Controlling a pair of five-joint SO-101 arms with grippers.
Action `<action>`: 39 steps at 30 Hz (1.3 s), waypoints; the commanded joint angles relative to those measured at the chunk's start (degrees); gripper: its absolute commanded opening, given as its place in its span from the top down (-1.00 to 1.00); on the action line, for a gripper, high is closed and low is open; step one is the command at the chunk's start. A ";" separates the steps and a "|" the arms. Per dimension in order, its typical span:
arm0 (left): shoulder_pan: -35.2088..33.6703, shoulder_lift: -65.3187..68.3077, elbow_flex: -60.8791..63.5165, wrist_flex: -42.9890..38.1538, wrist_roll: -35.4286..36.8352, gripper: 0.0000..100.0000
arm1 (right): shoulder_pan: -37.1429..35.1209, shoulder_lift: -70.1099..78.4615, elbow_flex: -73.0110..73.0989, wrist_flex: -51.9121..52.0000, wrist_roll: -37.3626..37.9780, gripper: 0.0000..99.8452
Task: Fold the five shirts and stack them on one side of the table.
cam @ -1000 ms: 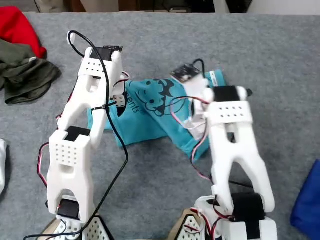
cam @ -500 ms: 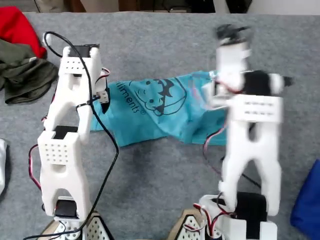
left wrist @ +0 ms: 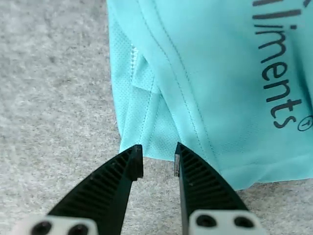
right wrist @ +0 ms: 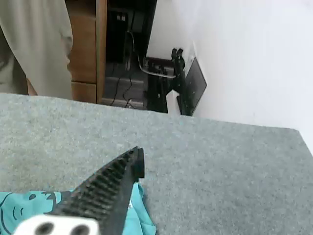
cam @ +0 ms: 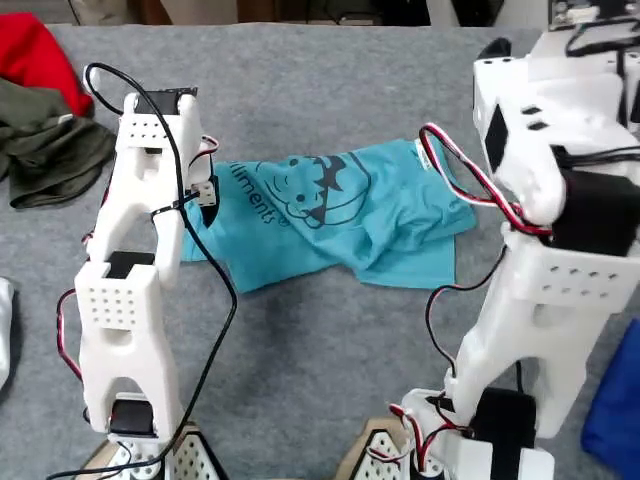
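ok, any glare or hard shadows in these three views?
High view: flat, even light; only a soft shadow along the near edge of the teal shirt, and no glare on the white shell of the left arm. Left wrist view: shirt and grey mat evenly lit, no hard shadow from the open left claw. Right wrist view: white wall bright, the room corner beside it much darker.
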State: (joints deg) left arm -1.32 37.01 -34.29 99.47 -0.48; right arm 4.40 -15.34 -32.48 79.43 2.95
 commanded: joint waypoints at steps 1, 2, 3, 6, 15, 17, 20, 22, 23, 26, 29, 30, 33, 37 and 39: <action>0.00 -1.19 -0.18 -0.35 0.18 0.75 | 0.75 -2.33 1.80 0.70 -0.44 -0.44; 0.00 -1.01 -0.18 -0.35 0.18 0.75 | 0.75 -2.33 4.44 1.41 -0.44 -0.44; 0.00 -0.84 -0.18 -0.35 0.18 0.75 | 0.66 -2.24 7.25 1.85 -0.44 -0.44; 0.09 -0.66 -0.18 -0.44 0.18 0.75 | -2.07 -2.15 17.27 1.85 0.09 -0.44; 0.35 -0.31 0.09 -10.81 7.65 0.75 | -5.23 11.47 26.24 -6.77 0.09 -0.08; 1.05 1.10 -0.53 -11.69 8.35 0.75 | -5.23 16.92 23.08 -6.33 0.09 0.20; 1.32 4.79 -3.08 -12.31 8.62 0.75 | -5.23 24.48 16.66 -4.13 -0.35 0.51; 1.32 7.96 -6.42 -12.04 8.62 0.75 | -5.23 28.53 12.35 -2.46 -0.35 0.55; 1.23 9.63 -8.35 -11.78 8.62 0.75 | -5.23 30.29 10.24 -1.41 -0.35 0.55; 1.05 14.11 -13.71 -11.52 8.62 0.75 | -5.23 34.42 4.09 1.67 -0.35 0.55; 1.14 17.01 -19.25 -8.97 8.53 0.75 | -5.23 37.41 -0.13 3.78 -0.35 0.55; 1.14 18.07 -21.36 -8.00 8.53 0.77 | -5.14 38.20 -1.01 4.22 -0.35 0.55; 1.05 20.44 -27.34 -7.12 8.35 0.96 | -5.14 40.13 -2.24 4.84 -0.35 0.55; 0.70 23.08 -33.05 -6.86 8.62 0.96 | -5.14 41.45 -2.15 4.84 -0.35 0.55; 0.18 23.25 -34.90 -6.42 8.53 0.96 | -5.05 41.45 -2.07 5.10 -0.35 0.55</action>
State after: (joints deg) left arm -0.53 61.01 -63.82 92.35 7.78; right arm -0.09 26.42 -31.34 83.82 2.95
